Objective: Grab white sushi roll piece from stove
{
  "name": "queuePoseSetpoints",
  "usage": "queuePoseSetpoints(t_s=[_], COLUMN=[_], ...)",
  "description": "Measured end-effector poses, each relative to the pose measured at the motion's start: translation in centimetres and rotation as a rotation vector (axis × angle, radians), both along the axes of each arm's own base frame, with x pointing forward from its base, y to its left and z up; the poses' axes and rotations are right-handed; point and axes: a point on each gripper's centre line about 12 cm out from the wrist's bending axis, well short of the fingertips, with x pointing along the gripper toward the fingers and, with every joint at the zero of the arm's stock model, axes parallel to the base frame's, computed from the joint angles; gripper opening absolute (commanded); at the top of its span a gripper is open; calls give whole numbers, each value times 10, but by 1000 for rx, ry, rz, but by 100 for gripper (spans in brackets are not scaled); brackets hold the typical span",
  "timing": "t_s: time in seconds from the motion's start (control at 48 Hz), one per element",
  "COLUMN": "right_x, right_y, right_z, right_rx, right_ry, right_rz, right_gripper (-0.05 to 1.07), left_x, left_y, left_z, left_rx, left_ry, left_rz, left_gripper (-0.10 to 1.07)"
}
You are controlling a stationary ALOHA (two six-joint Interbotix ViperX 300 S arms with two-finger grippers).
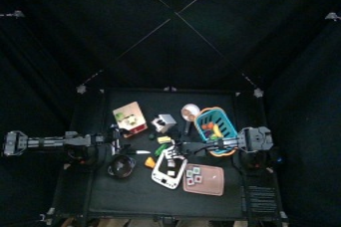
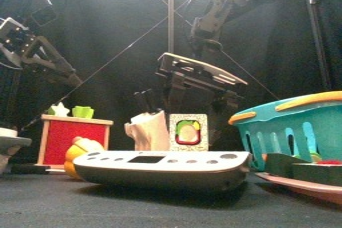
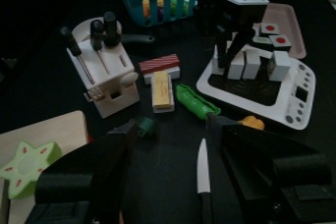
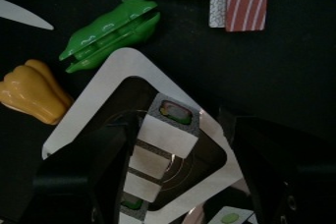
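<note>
The white stove (image 4: 121,76) lies at the table's front middle and carries a row of sushi roll pieces. A white sushi piece (image 4: 160,156) sits between the jaws of my right gripper (image 4: 184,169), which is open and hovers just above the row, touching nothing. The left wrist view shows the stove (image 3: 300,92), the white sushi pieces (image 3: 245,68) and the right gripper (image 3: 237,31) over them. In the top view the stove (image 1: 168,175) is under the right gripper (image 1: 170,157). My left gripper (image 3: 178,159) is open and empty, left of the stove.
A knife (image 3: 203,169) and green pea pod (image 3: 197,101) lie left of the stove, a yellow stick (image 3: 160,90) and red-striped piece (image 3: 157,64) behind it. A white rack (image 3: 105,66), blue basket (image 1: 213,126), pink tray (image 1: 204,180), red box (image 1: 130,116) and yellow pepper (image 4: 33,88) stand around.
</note>
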Motion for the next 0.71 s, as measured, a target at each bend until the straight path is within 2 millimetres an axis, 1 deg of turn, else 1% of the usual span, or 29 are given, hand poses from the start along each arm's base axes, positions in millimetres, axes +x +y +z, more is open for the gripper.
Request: queuePoseSetpoints(t_s=[0.146,0.312,0.708], right_x=[0,3,-1], right_y=[1,1,-1], right_z=[-4,-1,0], right_rx=[14,15,-7], right_ry=[9,-2,24], right_rz=[-7,-9,5], right_gripper=[79,71,70], left_x=[-1,-1,-1], left_y=[1,2,2], left_z=[-1,-1,-1], left_rx=[-1,0,-1], left_ry=[3,3,5], left_rz=[5,9,13], left_gripper=[93,93,93])
